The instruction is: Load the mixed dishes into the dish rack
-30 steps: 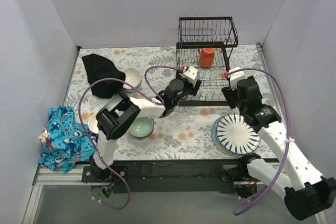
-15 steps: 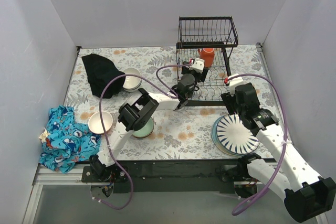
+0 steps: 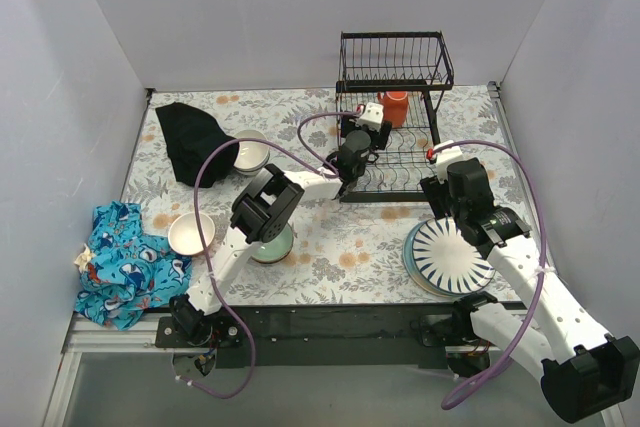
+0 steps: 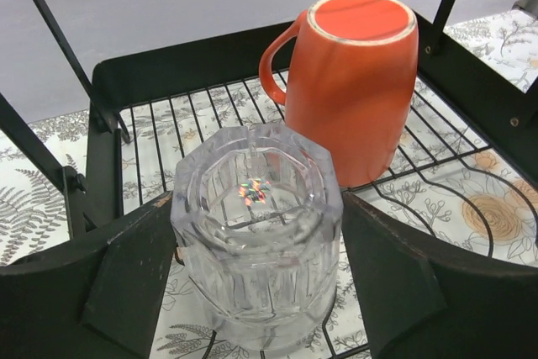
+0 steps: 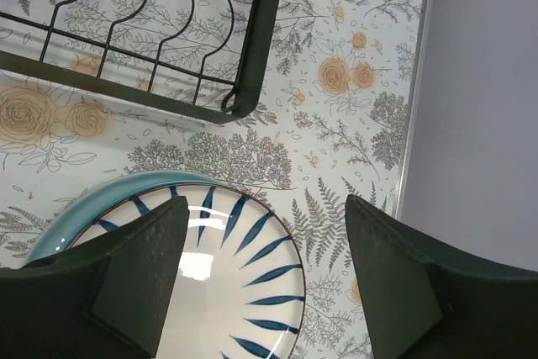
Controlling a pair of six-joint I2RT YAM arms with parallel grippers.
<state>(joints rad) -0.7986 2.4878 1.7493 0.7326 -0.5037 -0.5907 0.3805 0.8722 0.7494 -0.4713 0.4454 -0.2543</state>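
The dish rack (image 3: 392, 59) stands at the far edge of the worktop (image 3: 345, 259), right of the middle, and by my reading it is barely loaded. Its upper basket looks empty.

The largest dishes are not yet racked. The striped plates (image 3: 448, 257) lie stacked near the front right corner. The right gripper (image 3: 445, 172) hangs above their far rim, just off the rack's near right corner. Its fingers (image 5: 134, 283) are spread wide with nothing between them.

Next in size, the pale-green-inside bowl (image 3: 270, 243) sits left of the middle, toward the near edge. One small white bowl (image 3: 190, 234) rests further left, beside the blue patterned cloth (image 3: 125, 262). More white bowls (image 3: 250, 155) sit nested by the black cloth (image 3: 192, 139), toward the far left corner.

The orange mug (image 4: 357, 81) is in place, upside down on the rack's lower tray (image 4: 168, 69).

Just beside the mug, the left gripper (image 4: 256, 292) is opening around a clear glass (image 4: 256, 233), also mouth down, at the tray. Whether it already rests on the wires I cannot tell.

So one piece is loaded, one is arriving, and the plates and bowls remain.
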